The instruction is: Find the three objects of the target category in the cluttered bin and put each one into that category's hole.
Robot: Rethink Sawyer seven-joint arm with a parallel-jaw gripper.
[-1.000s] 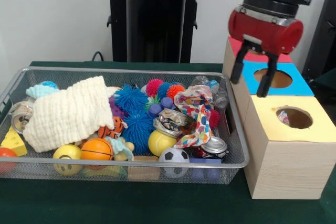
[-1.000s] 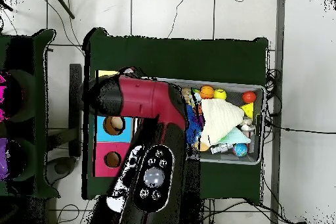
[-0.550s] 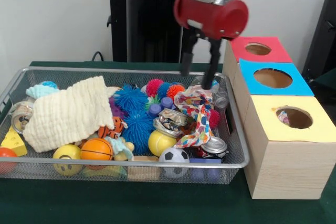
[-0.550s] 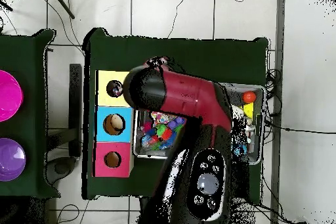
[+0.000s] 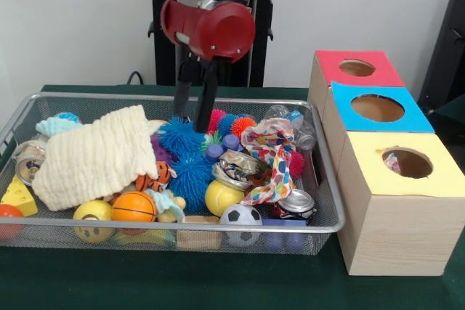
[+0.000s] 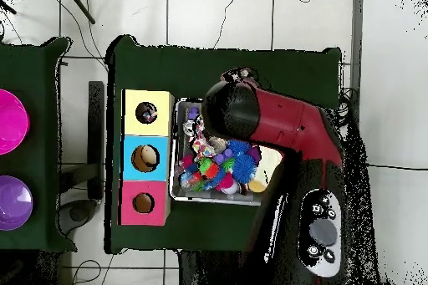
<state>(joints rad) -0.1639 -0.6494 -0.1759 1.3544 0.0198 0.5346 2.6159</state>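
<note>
No text, label, brand, number or sign could be read anywhere; any print on the crushed cans [image 5: 240,167] in the wire bin [image 5: 328,201] was too small to make out.

I see the wire mesh bin [image 5: 320,212] crammed with toys along the counter's middle, and beside its end three wooden boxes whose red hole [image 5: 357,67], blue hole [image 5: 378,108] and yellow hole [image 5: 407,162] face up.

Cream cloth [image 5: 94,154], blue spiky balls [image 5: 180,137], multicoloured dotted wrapper [image 5: 270,152], what looks like an orange basketball [image 5: 134,207].
</note>
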